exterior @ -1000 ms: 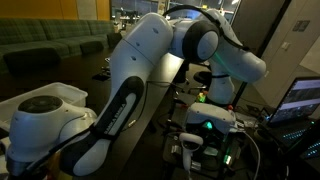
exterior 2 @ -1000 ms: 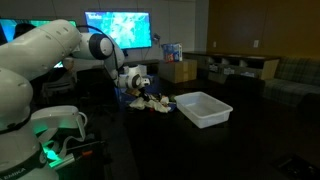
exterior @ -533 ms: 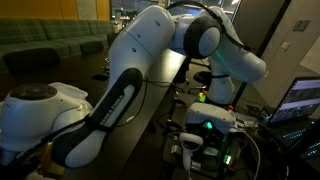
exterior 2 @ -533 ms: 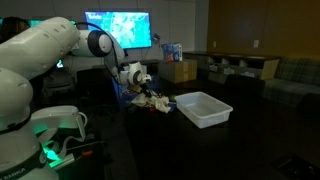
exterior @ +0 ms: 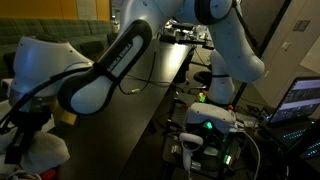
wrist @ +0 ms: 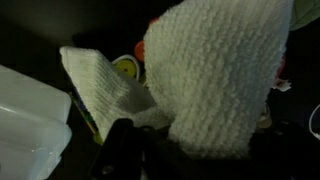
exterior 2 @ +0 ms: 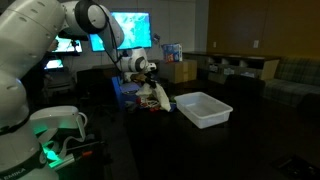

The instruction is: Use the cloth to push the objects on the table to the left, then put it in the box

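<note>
While in claw [exterior 2: 146, 74], cloth [exterior 2: 157, 94] now higher.

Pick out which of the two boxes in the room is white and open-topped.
The low, wide tub at the front of the dark table, beside the hanging cloth. The other, a cardboard box farther back, is brown.

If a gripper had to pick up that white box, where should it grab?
On the box, I'd pinch the thin rim of a long side, coming straight down: it stands upright and open-topped, leaving that wall edge free to clamp.
</note>
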Tool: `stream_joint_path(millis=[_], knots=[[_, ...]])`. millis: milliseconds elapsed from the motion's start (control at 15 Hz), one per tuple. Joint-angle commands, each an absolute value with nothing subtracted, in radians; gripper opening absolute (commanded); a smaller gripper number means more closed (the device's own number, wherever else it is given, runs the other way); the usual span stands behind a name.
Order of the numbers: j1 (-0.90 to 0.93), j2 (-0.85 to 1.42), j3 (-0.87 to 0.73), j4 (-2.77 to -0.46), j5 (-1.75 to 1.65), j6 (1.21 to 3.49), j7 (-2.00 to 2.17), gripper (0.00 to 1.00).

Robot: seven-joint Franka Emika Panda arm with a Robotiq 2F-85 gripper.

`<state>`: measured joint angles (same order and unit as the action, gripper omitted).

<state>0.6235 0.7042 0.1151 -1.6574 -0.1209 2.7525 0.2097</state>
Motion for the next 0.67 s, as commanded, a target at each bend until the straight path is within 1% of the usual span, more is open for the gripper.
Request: stream_joint_path(millis=[0,267,600], knots=[[0.53,0.518,0.166,-1.824,-0.103,2.678,0.135,0.0],[0.445,0.427,0.19,-1.86,-0.108,2.573,0.084,0.0],[0.361,0.393,0.201,-1.805,-0.11,2.405,-0.006,0.0]])
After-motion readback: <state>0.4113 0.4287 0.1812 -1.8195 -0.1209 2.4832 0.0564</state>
